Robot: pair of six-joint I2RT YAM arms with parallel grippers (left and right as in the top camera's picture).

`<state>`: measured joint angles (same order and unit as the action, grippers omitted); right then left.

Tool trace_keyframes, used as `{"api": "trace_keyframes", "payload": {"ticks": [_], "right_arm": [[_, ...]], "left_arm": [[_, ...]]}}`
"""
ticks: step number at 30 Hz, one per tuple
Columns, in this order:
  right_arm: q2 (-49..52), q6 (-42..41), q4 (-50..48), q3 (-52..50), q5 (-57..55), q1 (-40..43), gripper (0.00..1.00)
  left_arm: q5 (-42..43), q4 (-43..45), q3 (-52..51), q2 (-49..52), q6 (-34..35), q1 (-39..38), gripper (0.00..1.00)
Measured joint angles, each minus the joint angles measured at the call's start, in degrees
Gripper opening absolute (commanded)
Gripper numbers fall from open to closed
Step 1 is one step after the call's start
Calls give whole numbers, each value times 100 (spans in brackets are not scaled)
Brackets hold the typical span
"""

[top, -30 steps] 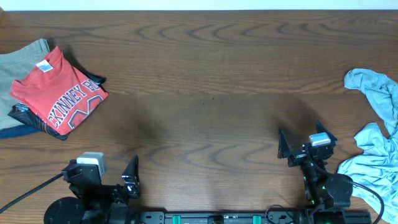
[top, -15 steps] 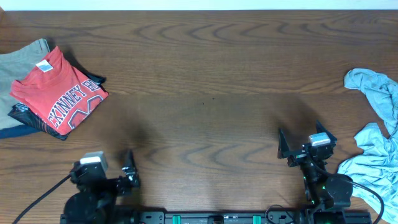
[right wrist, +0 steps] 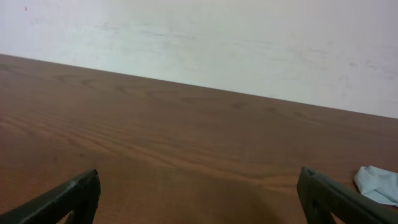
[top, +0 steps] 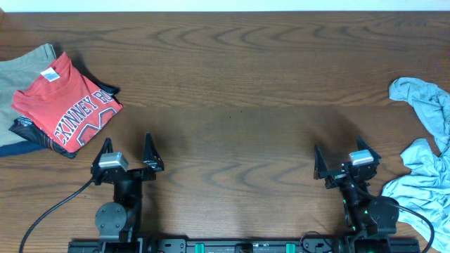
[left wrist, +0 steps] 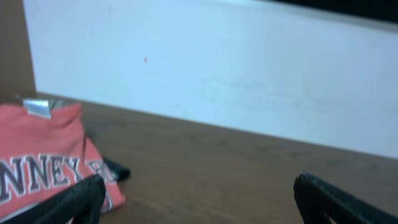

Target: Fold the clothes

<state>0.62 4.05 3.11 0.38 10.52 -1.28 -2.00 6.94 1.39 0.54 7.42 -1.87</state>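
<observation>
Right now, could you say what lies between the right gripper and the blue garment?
Only bare table, between right gripper and blue garment; the overhead view shows it.

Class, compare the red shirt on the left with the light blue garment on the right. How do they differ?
The red shirt is folded flat; the light blue garment lies crumpled. The red shirt tops a stack of clothes; the light blue garment lies alone on the table. Neither is being held.

One red shirt (top: 67, 105), one crumpled light-blue heap (top: 425, 165), and two claws: left claw (top: 127, 145), right claw (top: 342, 152).
</observation>
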Motion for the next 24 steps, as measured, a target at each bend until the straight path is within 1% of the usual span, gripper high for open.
{"api": "trace_keyframes", "payload": {"ticks": [6,24], "right_arm": [[0,0,-4,0,0,0,99],[0,0,0,0,2,0,99]], "left_arm": [[-44,-767,-61,9,-2,0,98],[-35,-820,-33,4,0,0,98]]}}
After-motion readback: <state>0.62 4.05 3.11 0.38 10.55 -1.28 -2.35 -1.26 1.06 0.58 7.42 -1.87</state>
